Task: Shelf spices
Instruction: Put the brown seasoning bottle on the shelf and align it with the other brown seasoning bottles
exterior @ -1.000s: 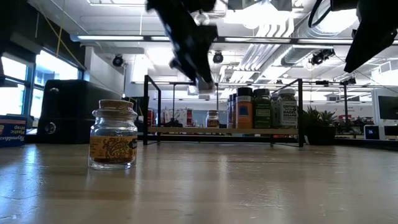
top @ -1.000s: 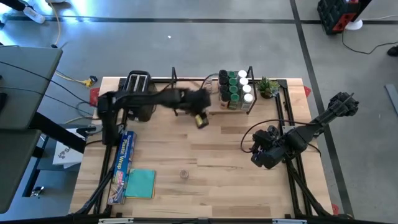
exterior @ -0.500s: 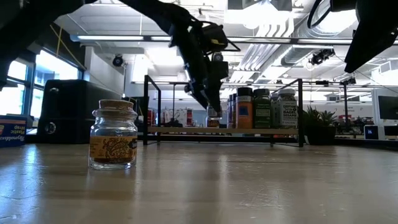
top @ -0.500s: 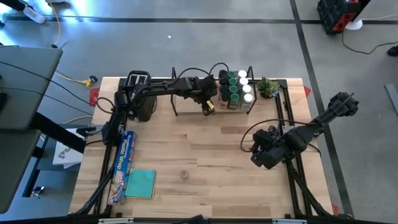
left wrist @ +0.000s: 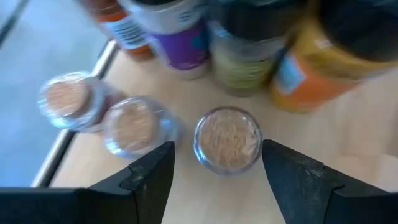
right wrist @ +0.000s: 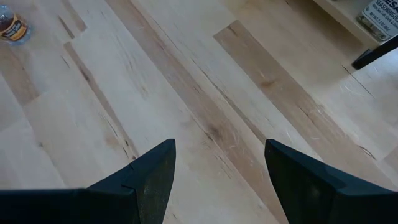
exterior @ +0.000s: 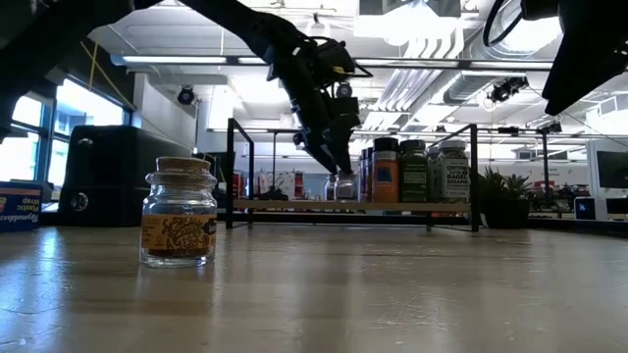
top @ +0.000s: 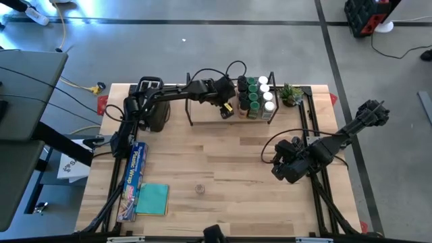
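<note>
The shelf (top: 202, 113) stands at the table's far edge, its light board (exterior: 275, 205) between black wire uprights. Several lidded spice jars (top: 255, 98) crowd its right end. My left gripper (top: 227, 108) hangs open over the board just left of them. A small cork-topped glass jar (left wrist: 227, 139) stands on the board between and beyond its fingertips, just released; it also shows as the jar (exterior: 340, 186) in the low view. Two more cork-topped jars (left wrist: 134, 124) stand beside it. Another cork-topped jar (top: 200, 189) (exterior: 178, 213) stands alone on the near table. My right gripper (top: 283, 165) waits open above the table's right side.
A black toaster (top: 150, 101) sits left of the shelf and a small potted plant (top: 291, 93) right of it. A plastic-wrap box (top: 135, 172) and a teal cloth (top: 152, 199) lie along the table's left side. Bare wood stretches across the middle (right wrist: 205, 124).
My left gripper has carried the small jar from in front of the shelf toward the far edge and to the right, in over the shelf board, then down. The jar now stands on the board beside the other jars. My right arm has kept still.
</note>
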`<action>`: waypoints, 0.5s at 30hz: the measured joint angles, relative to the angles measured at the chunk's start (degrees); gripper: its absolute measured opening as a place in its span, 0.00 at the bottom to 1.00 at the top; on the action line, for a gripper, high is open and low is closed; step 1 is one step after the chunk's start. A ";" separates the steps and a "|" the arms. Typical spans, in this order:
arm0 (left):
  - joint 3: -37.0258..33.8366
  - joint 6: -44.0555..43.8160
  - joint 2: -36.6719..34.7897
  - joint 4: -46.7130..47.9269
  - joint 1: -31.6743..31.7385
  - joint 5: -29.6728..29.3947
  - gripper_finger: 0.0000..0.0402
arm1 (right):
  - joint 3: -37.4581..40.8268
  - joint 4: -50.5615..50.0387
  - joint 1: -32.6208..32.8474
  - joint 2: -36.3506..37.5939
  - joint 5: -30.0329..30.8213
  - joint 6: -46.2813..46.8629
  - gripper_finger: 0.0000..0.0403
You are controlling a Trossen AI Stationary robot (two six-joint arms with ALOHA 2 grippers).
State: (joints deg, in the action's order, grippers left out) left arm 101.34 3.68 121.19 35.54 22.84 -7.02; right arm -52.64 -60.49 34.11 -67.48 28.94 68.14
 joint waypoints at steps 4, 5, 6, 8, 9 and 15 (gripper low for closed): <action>-0.10 0.34 -0.64 1.13 0.13 -2.34 0.60 | 0.00 0.00 0.00 0.00 0.01 0.02 0.60; -0.11 0.67 -1.20 1.70 -0.03 -2.60 0.60 | 0.00 0.02 0.00 0.00 -0.01 0.02 0.60; -0.11 1.25 -1.81 2.19 -0.30 -2.72 0.60 | 0.00 0.02 0.00 0.00 -0.02 0.04 0.60; -0.09 2.53 -3.20 3.47 -1.12 -2.80 0.60 | 0.00 0.04 0.00 0.00 -0.04 0.05 0.60; -0.09 2.89 -3.78 4.30 -1.51 -3.09 0.60 | 0.00 0.05 0.00 0.00 -0.05 0.07 0.60; -0.09 1.27 -4.53 3.33 -3.37 1.25 0.56 | 0.00 0.11 0.00 0.00 0.53 0.07 0.60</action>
State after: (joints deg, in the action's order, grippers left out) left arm 101.25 4.95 116.66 38.87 19.47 -5.77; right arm -52.64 -60.38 34.11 -67.48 29.47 68.20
